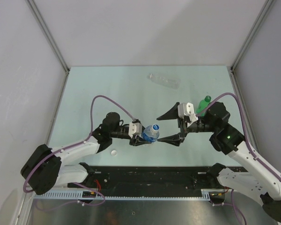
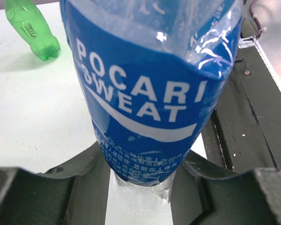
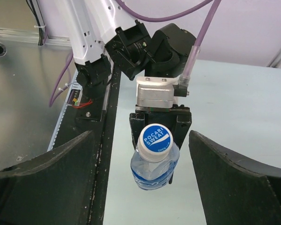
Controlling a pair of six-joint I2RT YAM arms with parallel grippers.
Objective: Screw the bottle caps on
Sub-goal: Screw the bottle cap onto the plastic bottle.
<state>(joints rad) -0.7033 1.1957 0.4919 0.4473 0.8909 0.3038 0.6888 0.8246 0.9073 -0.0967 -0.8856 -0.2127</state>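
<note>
Bright, even light — soft shadows; glare on the bottle (image 2: 150, 93).

Three bottles: a blue-labelled bottle (image 1: 150, 133), a green bottle (image 1: 203, 105) and a clear unlabelled bottle (image 1: 164, 80). Three caps show: a white cap (image 1: 114, 152) loose on the bench (image 1: 107, 89), a blue-topped cap (image 3: 154, 139) on the labelled one and a green cap on the green one. Two arms, left arm (image 1: 79, 150) and right arm (image 1: 246, 152), with one end effector each: left end effector (image 1: 145, 136), right end effector (image 1: 160, 128).
</note>
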